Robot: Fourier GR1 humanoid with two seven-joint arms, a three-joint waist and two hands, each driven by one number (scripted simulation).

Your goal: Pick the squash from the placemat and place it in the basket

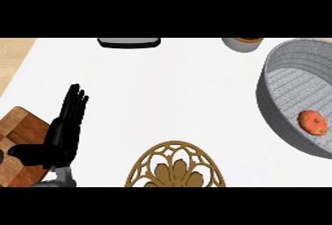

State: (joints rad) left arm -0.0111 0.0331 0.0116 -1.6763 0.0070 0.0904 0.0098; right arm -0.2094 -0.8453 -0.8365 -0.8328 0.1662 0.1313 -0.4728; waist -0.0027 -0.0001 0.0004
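Left hand (62,132) rests at lower left of head view, fingers straight and pressed together pointing up, thumb out to its left, holding nothing. Wooden board (19,140) lies beneath and left of hand. Gold openwork placemat (175,165) sits just right of hand, at lower edge. Far right, well apart from hand: grey basket (279,110), orange squash (312,122) lying inside it. Right hand out of view.

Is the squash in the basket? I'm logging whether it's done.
In. The orange squash lies on the grey basket's floor; the gold placemat is bare.
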